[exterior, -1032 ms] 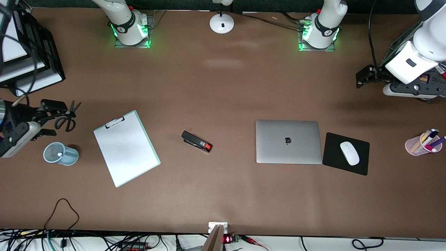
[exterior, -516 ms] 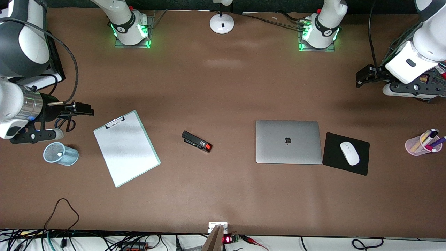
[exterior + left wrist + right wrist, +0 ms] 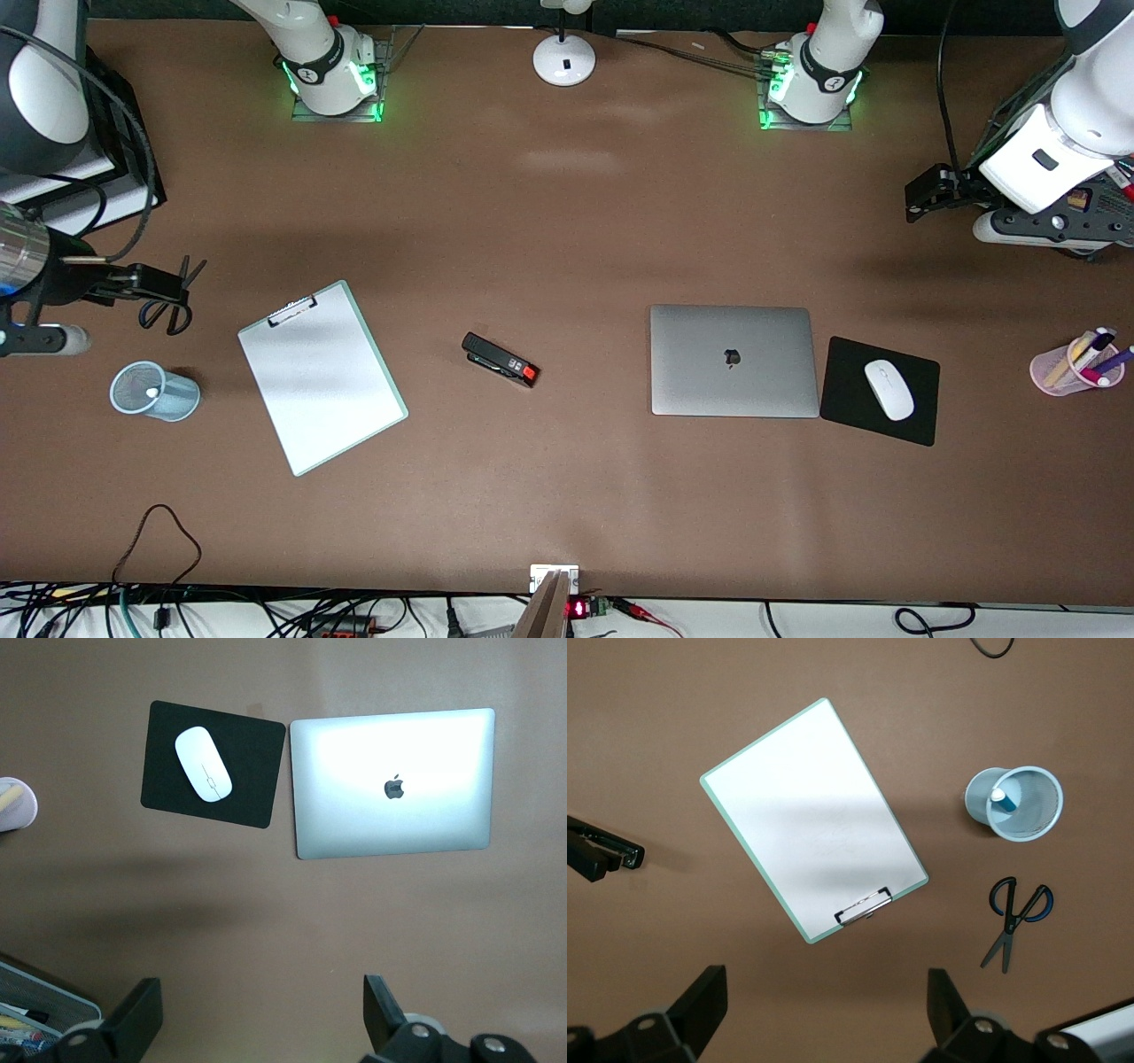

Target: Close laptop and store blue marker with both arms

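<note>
The laptop (image 3: 732, 360) (image 3: 393, 784) lies shut and flat, lid and dark logo up, toward the left arm's end of the table. The blue marker (image 3: 152, 391) (image 3: 998, 797) stands in a light-blue mesh cup (image 3: 156, 392) (image 3: 1014, 803) toward the right arm's end, its whitish end up. My left gripper (image 3: 918, 198) (image 3: 261, 1019) hangs open and empty over bare table by the left arm's end. My right gripper (image 3: 168, 283) (image 3: 824, 1010) is open and empty too, over the scissors (image 3: 168, 312) (image 3: 1014, 920).
A clipboard (image 3: 321, 377) and a black stapler (image 3: 499, 359) lie mid-table. A white mouse (image 3: 889, 388) sits on a black pad (image 3: 921, 416) beside the laptop. A pink cup (image 3: 1054, 372) of markers, a lamp base (image 3: 563, 60) and paper trays (image 3: 106, 159) stand at the edges.
The right arm swung its gripper out toward the clipboard, then drew it back over the scissors. The left arm has hardly moved. Nothing on the table has shifted.
</note>
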Robot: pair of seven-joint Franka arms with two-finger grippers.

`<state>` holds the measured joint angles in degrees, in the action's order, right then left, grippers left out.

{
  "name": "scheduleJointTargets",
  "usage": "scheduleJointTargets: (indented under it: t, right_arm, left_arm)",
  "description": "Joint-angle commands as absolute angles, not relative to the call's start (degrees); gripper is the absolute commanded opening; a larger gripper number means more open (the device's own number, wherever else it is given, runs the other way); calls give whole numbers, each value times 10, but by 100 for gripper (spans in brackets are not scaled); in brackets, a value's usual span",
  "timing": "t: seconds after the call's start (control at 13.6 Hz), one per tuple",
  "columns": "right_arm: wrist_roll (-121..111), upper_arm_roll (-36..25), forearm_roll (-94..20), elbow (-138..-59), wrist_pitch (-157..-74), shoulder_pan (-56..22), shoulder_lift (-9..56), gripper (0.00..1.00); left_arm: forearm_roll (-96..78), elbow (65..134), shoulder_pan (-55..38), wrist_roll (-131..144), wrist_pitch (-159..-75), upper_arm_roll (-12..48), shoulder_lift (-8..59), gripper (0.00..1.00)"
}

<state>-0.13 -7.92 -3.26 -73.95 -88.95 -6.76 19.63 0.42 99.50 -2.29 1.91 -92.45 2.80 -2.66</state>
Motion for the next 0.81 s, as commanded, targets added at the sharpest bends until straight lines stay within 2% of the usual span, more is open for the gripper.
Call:
scheduleJointTargets:
  t: [0.0, 0.22, 0.74]
  right_arm:
    - [15, -70, -22, -807, -930, -69, 157, 100]
    - [14, -31, 29, -845, -951, -64, 129, 100]
    - [5, -33, 25, -857, -928, -47, 101, 100]
  left_arm:
    - [1, 984, -26, 14, -913, 23, -23, 100]
    - [1, 984, -25, 14, -914, 23, -23, 100]
    - [1, 984, -25, 14, -913, 23, -23, 100]
